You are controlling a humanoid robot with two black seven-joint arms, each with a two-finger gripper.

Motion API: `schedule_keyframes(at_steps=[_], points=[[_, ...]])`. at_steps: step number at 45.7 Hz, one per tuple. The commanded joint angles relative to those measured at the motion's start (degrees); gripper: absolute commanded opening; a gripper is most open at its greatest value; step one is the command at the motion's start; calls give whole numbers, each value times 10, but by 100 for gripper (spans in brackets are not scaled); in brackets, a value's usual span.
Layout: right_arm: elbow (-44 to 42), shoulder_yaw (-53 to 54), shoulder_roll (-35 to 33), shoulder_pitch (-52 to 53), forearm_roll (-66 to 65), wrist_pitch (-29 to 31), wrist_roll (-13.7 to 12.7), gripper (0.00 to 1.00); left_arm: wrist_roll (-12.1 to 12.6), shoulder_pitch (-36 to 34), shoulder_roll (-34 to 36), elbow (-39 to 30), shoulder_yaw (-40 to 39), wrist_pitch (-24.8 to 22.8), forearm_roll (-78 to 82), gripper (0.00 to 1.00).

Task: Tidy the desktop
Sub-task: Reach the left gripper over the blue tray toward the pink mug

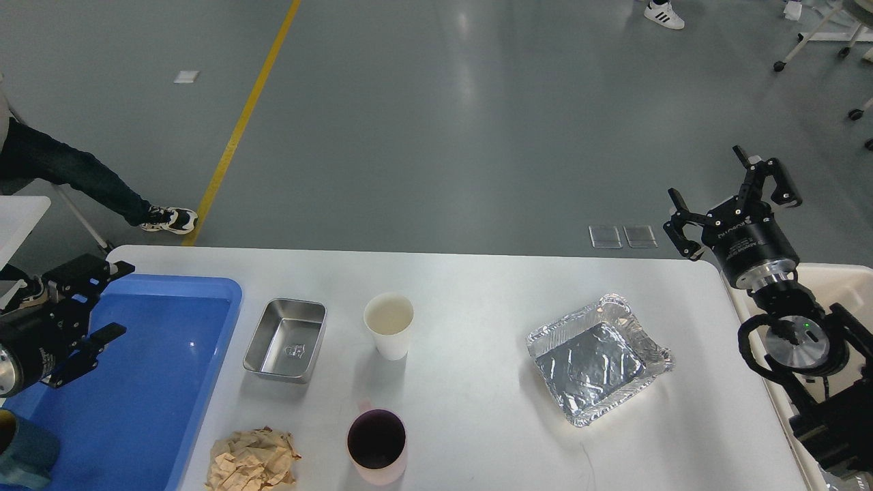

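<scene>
The white desktop (477, 286) fills the lower view. On it stand a steel tray (285, 339), a white paper cup (389, 324), a pink mug (376, 444), a crumpled brown paper ball (251, 461) and a foil tray (598, 357). My left gripper (116, 300) is open and empty over the blue tray's far left edge, pointing right. My right gripper (730, 184) is open and empty, raised above the table's far right corner.
A blue plastic tray (157, 382) lies at the table's left. A beige bin (832, 286) stands past the right edge. A person's leg and shoe (167, 219) are on the floor beyond the far left corner.
</scene>
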Motion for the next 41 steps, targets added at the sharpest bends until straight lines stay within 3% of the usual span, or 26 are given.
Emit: schedule_keyframes(at_steps=[1, 12, 22, 41], points=[[0, -10, 0, 2, 0, 0, 0, 100, -2, 10, 54, -24, 30, 0, 34, 99], [0, -10, 0, 3, 0, 0, 0, 100, -26, 10, 116, -67, 37, -4, 59, 99], [1, -12, 0, 3, 0, 0, 0, 100, -30, 11, 119, -123, 37, -4, 109, 99], [0, -12, 0, 1, 0, 0, 0, 100, -30, 20, 124, -123, 91, -32, 231, 99]])
